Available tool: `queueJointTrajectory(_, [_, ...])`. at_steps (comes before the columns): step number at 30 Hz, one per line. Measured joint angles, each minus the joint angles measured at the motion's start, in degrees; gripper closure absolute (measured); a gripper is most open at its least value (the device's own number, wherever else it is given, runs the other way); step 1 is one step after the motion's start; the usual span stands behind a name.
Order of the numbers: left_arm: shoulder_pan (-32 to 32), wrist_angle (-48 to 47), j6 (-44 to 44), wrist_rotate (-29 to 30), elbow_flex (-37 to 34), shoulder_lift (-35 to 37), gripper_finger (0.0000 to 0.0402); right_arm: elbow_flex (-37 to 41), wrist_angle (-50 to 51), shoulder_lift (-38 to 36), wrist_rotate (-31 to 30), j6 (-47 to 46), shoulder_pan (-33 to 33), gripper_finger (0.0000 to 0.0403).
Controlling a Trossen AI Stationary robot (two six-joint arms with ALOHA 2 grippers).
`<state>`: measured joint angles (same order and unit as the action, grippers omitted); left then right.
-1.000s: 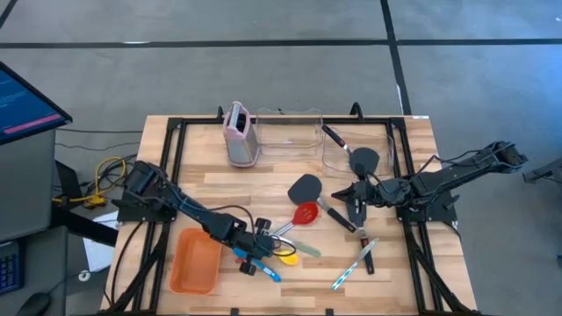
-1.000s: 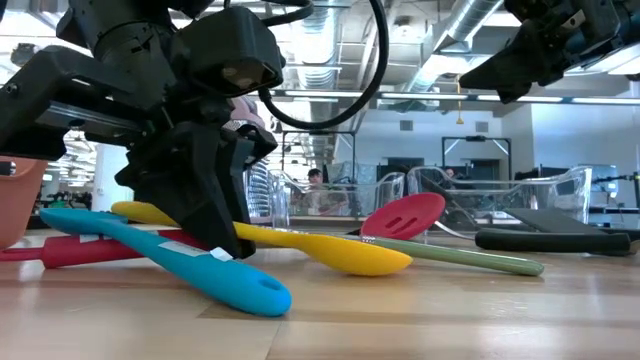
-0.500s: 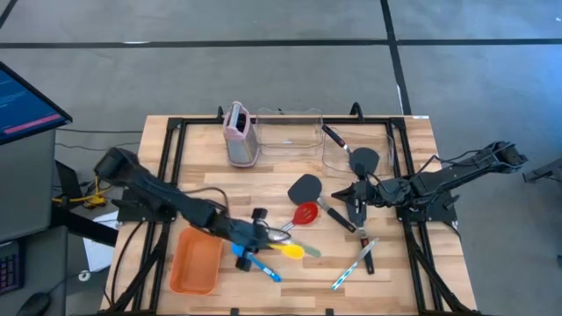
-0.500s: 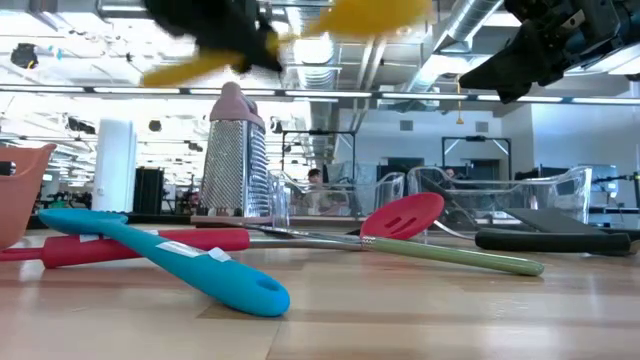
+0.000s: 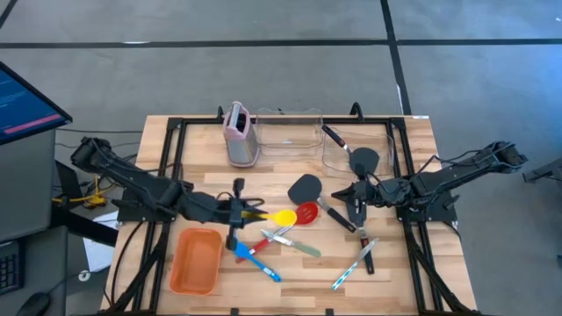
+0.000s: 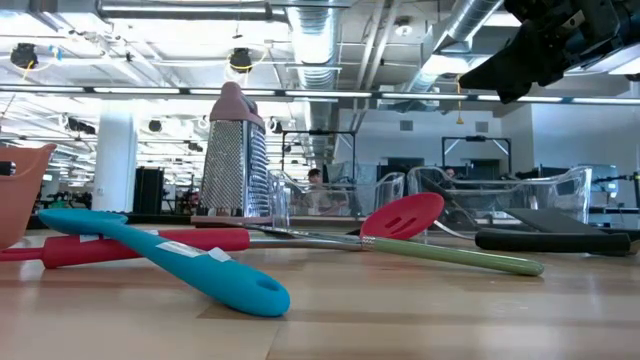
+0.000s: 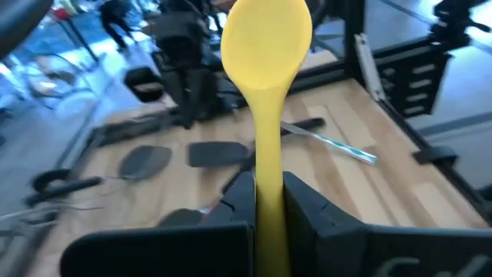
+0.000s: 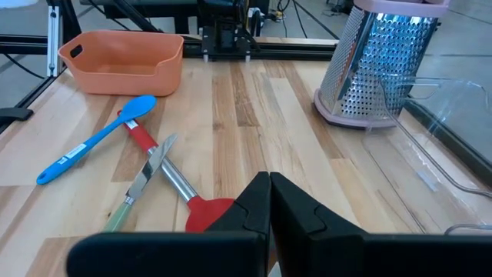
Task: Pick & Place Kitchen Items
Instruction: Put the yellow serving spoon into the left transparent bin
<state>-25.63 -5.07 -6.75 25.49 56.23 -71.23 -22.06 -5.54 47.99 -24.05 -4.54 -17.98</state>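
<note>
Fingers of left gripper (image 5: 248, 211) hold yellow spoon (image 5: 277, 217), seemingly bowl toward right arm

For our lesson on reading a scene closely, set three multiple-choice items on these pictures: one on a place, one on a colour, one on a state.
1. Where does the grater stand?
A. in the orange tray
B. beside the clear bin
C. off the table

2. What colour is the spoon in the left hand?
A. yellow
B. blue
C. red

3. How is the right hand?
A. shut on a spatula
B. wide open
C. shut, holding nothing

Answers:
1 B, it stands upright next to the bin.
2 A, the bowl is plainly yellow.
3 C, its fingers meet with nothing between.
</note>
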Motion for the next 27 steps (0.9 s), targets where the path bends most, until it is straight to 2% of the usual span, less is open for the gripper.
queueJointTrajectory(11, [0.74, -0.03, -0.46, 4.74, 0.00, -1.22, 0.0392, 0.00, 1.09, 0.00, 0.00, 0.00, 0.01, 0.0401])
queueJointTrajectory(17, [5.99, 1.50, -0.37, 7.41, 0.00, -4.58, 0.0392, 0.00, 0.83, 0.00, 0.00, 0.49, 0.03, 0.0401])
queueJointTrajectory(24, [15.27, 13.80, -5.06, 7.55, 0.00, -8.80, 0.0392, 0.00, 0.83, 0.00, 0.00, 0.52, 0.00, 0.0401])
queueJointTrajectory(27, [18.34, 19.47, -8.55, 4.62, 0.00, -9.90, 0.0392, 0.00, 1.03, 0.00, 0.01, 0.52, 0.00, 0.0401])
